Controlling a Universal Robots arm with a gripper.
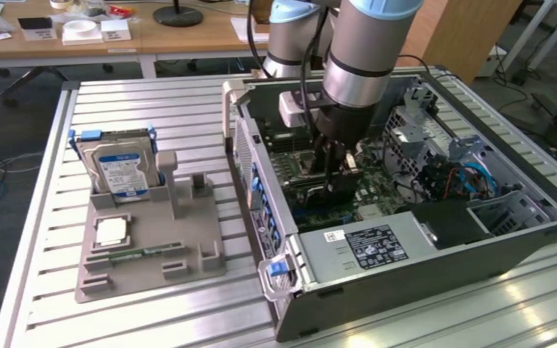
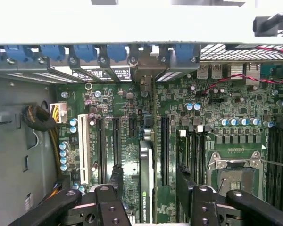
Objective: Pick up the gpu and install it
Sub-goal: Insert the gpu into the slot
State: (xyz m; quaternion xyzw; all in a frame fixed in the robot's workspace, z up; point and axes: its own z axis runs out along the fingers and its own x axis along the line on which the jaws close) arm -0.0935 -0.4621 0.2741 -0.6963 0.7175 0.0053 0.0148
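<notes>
We see tool (image 2: 148, 195) open inside the case (image 1: 510, 250) | gpu (image 2: 146, 176) stands on edge in a board (image 2: 226, 108) slot, between the fingers (image 2: 114, 181)

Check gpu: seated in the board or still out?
In. The gpu stands on edge in a motherboard slot, between the open end effector fingers, which stand clear of it.
</notes>
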